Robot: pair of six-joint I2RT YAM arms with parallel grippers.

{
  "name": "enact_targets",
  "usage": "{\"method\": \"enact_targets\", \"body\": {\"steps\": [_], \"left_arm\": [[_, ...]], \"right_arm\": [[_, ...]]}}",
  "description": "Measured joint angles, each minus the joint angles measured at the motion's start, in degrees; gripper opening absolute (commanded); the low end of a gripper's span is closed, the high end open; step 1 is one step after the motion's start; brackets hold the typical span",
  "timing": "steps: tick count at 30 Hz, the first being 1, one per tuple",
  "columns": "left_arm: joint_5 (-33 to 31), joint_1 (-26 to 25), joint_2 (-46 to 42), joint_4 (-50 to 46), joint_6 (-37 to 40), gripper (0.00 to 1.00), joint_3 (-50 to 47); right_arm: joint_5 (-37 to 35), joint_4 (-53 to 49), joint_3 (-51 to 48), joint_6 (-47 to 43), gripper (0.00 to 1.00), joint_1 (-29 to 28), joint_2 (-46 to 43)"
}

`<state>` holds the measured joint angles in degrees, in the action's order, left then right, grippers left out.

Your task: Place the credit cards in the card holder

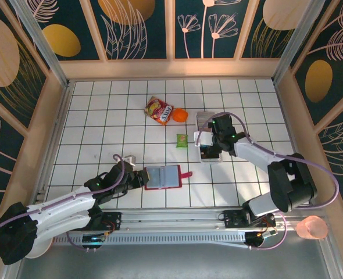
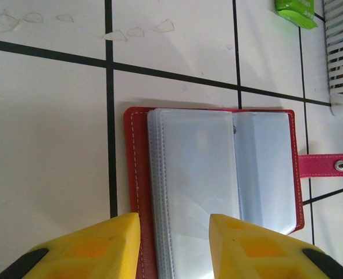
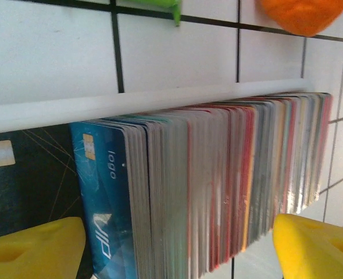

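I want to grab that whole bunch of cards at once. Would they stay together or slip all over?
Probably slip. The cards stand on edge in a loose pack, nothing binding them, so a squeeze may fan them out. Each looks thin, stiff and smooth, likely slick.

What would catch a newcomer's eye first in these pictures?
The red card holder lies open near the front of the table, the left tool open above it. Behind it to the right, a row of credit cards stands on edge in a white tray, under the right tool.
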<state>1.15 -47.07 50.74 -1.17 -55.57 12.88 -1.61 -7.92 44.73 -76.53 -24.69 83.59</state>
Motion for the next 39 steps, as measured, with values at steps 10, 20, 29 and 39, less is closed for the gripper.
{"method": "enact_targets", "body": {"steps": [10,20,29,39], "left_arm": [[1.3,0.0,-0.1,0.8,0.0,0.31,0.0],[1.4,0.0,-0.5,1.0,-0.2,0.28,-0.2],[1.6,0.0,-0.5,1.2,-0.2,0.25,-0.6],[1.6,0.0,-0.7,1.4,-0.4,0.23,-0.8]], "right_arm": [[-1.4,1.9,0.0,-2.7,0.67,-0.6,2.2],[-1.6,0.1,0.0,-3.3,0.38,-0.9,2.2],[-1.8,0.0,0.0,-4.0,0.20,-0.9,1.3],[-1.8,-0.9,0.0,-4.1,0.11,-0.9,0.2]]}}
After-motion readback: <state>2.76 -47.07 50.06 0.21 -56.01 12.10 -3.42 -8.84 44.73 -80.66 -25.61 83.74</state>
